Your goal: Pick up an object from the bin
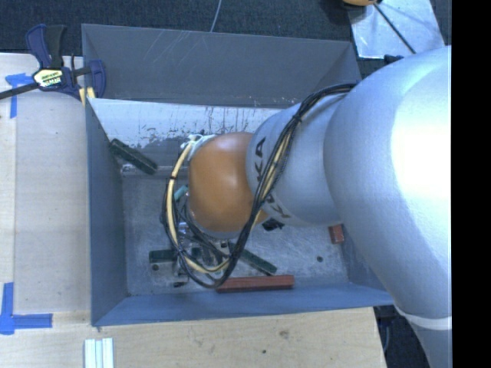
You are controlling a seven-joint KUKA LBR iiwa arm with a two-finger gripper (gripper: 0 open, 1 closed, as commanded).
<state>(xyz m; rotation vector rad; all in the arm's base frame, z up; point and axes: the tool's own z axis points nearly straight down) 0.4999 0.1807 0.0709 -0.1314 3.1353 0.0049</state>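
My gripper (196, 250) is low in the front left part of the bin, under the arm's wrist and partly hidden by cables. Just left of it a small dark piece (160, 257) lies on the floor. A dark green bar (261, 265) lies slanted to its right. A flat reddish-brown stick (255, 283) rests along the front wall, just below the gripper. I cannot tell whether anything is held.
A dark bar (133, 156) lies slanted in the back left corner. A small red-brown block (336, 234) sits by the right wall, and a small yellow-orange bit (270, 223) shows under the arm. The arm covers the middle and right of the bin.
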